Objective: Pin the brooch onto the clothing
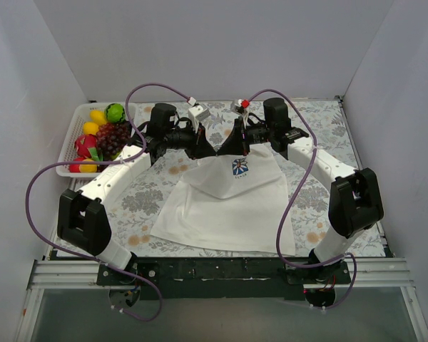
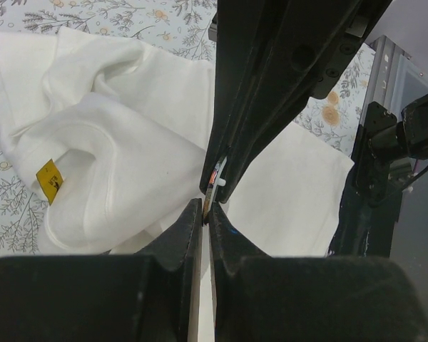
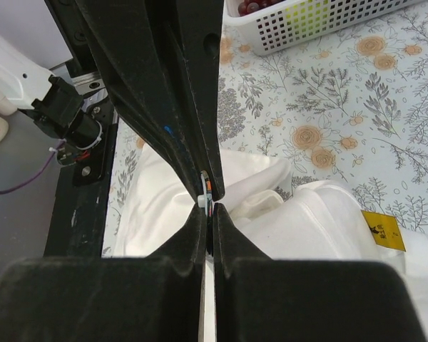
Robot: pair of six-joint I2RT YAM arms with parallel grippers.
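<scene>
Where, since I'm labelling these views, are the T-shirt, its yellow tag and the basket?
T-shirt (image 1: 221, 206), top view, front panel.
Yellow tag (image 2: 50, 179), left wrist view, its middle.
Basket (image 3: 357, 25), right wrist view, mesh wall.

T-shirt (image 1: 221, 206): soft white cloth, matt, creased. Tbl cover (image 1: 328, 128): matt floral-print cloth. Basket (image 1: 82, 110), far-left corner: white perforated plastic; fruit (image 1: 113, 139) in it glossy. Left gripper (image 2: 206, 208): smooth matt black plastic.

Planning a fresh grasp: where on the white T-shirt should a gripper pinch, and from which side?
Probably the T-shirt's raised collar fold beside the yellow tag, from above, closing across the ridge: it stands bunched up, while the hem lies flat on the floral cloth.
</scene>
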